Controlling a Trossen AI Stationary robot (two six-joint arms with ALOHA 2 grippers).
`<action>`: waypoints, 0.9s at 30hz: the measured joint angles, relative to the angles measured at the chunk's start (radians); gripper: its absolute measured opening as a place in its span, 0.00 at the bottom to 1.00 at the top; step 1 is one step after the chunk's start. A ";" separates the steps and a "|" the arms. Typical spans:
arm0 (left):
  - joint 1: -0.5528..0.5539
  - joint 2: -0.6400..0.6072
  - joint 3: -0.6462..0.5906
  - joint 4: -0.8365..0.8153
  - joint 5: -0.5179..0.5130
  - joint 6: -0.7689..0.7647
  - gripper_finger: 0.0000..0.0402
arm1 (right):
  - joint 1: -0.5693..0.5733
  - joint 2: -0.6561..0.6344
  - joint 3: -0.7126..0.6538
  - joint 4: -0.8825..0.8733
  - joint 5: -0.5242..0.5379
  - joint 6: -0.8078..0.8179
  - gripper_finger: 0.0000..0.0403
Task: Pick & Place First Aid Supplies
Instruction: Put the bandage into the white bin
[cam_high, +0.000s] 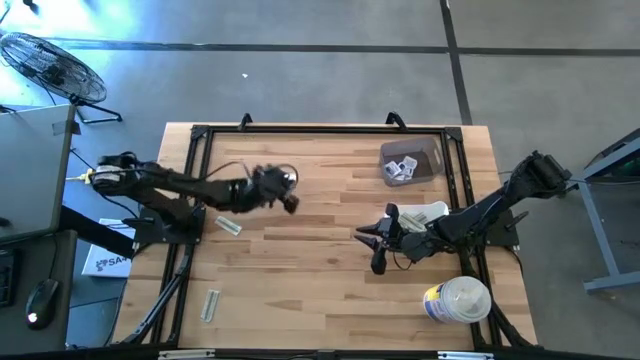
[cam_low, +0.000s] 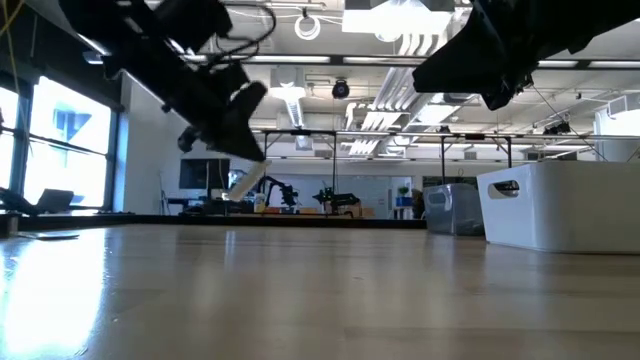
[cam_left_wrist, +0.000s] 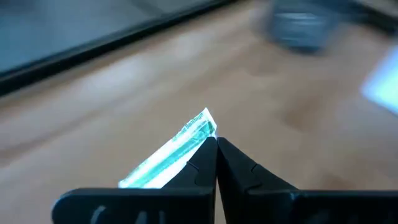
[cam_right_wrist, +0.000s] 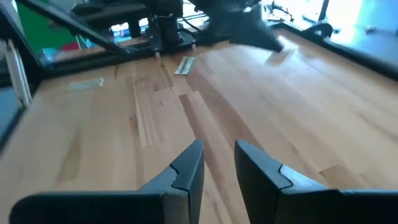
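My left gripper (cam_high: 291, 204) hovers over the table's middle left, shut on a narrow greenish-white strip wrapper (cam_left_wrist: 177, 149), which slants below it in the low view (cam_low: 248, 183). Two more strip wrappers lie flat on the wood, one near the left arm (cam_high: 229, 227) and one by the near edge (cam_high: 210, 305). A grey bin (cam_high: 432, 152) at the far right holds small white sachets (cam_high: 402, 168). My right gripper (cam_right_wrist: 219, 163) stands open above the table's right half (cam_high: 376, 247) with nothing between its fingers. My left gripper pinches the strip wrapper at one end (cam_left_wrist: 205, 132), between the tips of its two shut fingers (cam_left_wrist: 233, 163). The fingers slant downward. The wrapper sticks out sideways from the tips and is lifted clear of the table, tilted.
A large white round tub (cam_high: 458, 300) stands at the near right. Pale packets (cam_high: 424, 213) lie beside the right arm. A black frame (cam_high: 320, 130) runs along the table's far and side edges. Bare wood lies between the two grippers.
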 joint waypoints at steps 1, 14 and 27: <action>-0.041 -0.002 0.000 0.031 0.027 0.025 0.00 | 0.001 0.000 0.000 0.000 0.000 -0.031 0.21; -0.482 0.049 0.001 0.359 0.290 0.239 0.00 | -0.008 0.296 0.058 0.408 -0.130 -0.471 0.24; -0.530 0.071 0.001 0.437 0.368 0.271 0.00 | -0.019 0.560 0.438 0.198 -0.207 -0.627 0.38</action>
